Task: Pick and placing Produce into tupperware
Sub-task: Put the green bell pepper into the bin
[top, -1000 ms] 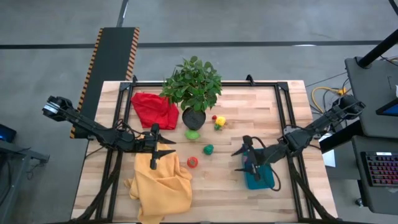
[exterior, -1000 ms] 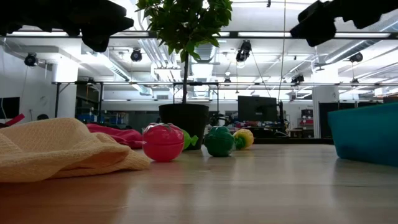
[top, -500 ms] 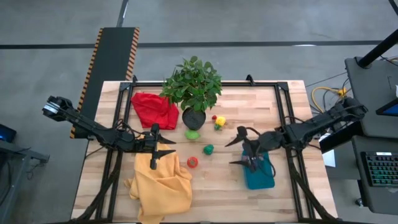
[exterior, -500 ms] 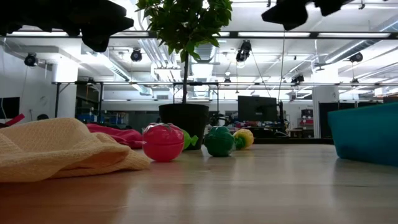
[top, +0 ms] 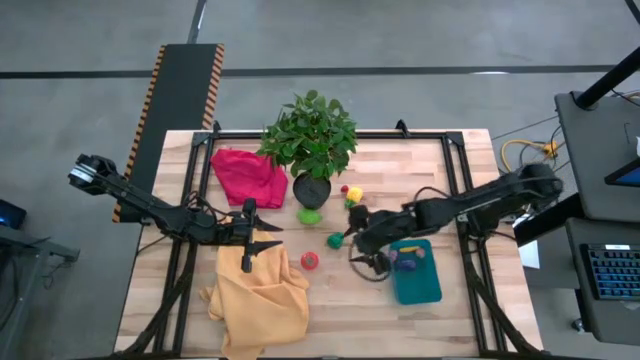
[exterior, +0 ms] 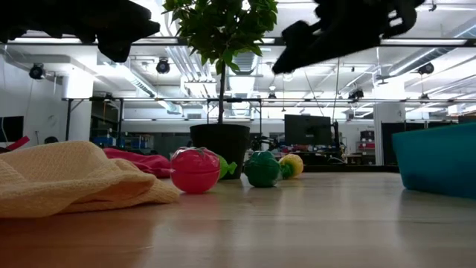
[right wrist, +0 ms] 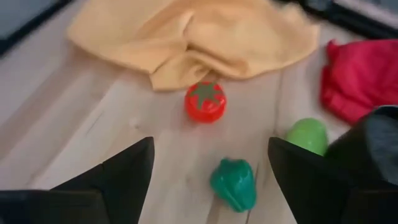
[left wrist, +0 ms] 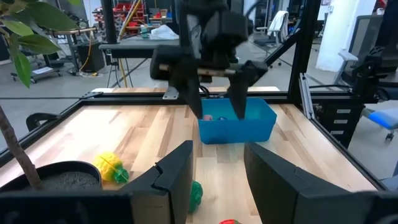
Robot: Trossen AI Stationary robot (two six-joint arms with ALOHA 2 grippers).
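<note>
The tupperware [top: 416,281], a teal-blue rectangular container, is seen on the wooden table [top: 470,200] toward its right side and near edge; small pieces of produce (a purple one and something pale, not clearly told apart) are seen inside it at its far end. The rest of the produce is left out on the table: a red tomato [top: 310,260] just beside the yellow cloth [top: 258,295], a dark green pepper [top: 335,240] between the tomato and the pot, a light green piece [top: 309,215] at the foot of the potted plant [top: 310,140], and a yellow-and-red piece [top: 352,194] just right of the pot. The right gripper [top: 362,248] is held above the table just left of the tupperware, near the green pepper, touching nothing; its fingers are spread wide and nothing is held between them (the wrist view shows the tomato [right wrist: 205,101] and pepper [right wrist: 234,183] in the gap, down on the table). The left gripper [top: 262,243] is parked over the far edge of the yellow cloth, well apart from the container, with its fingers set at a narrow gap and nothing gripped. A red cloth [top: 247,176] is lying at the far left of the table, beside the plant.
</note>
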